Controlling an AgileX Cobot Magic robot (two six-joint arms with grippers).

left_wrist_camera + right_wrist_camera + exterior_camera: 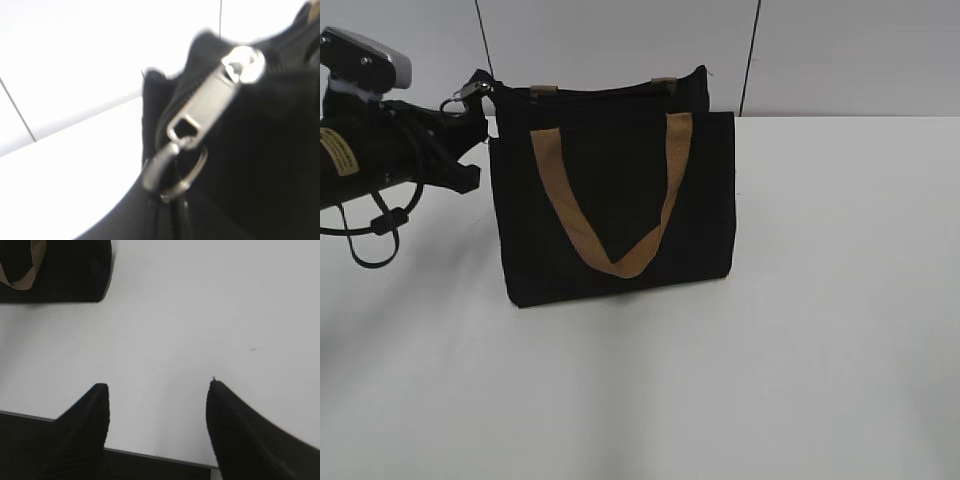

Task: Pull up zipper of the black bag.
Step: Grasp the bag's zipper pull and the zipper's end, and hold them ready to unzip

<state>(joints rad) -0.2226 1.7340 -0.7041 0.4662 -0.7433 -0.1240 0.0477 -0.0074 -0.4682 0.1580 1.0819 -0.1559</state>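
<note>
Standing upright on the white worktop (820, 300), the black bag (610, 200) has its upper left corner right at the left claw (470, 97), where the zipper (210, 100) and a small metal ring (187, 175) show. The left wrist view is blurred and filled by that silver pull, with the dark closed fingers meeting at its ring, but I cannot tell whether this claw grips it. The right claw (157, 405) hangs spread open over bare worktop, the bag well beyond it to its upper left, cut off by the frame.
</note>
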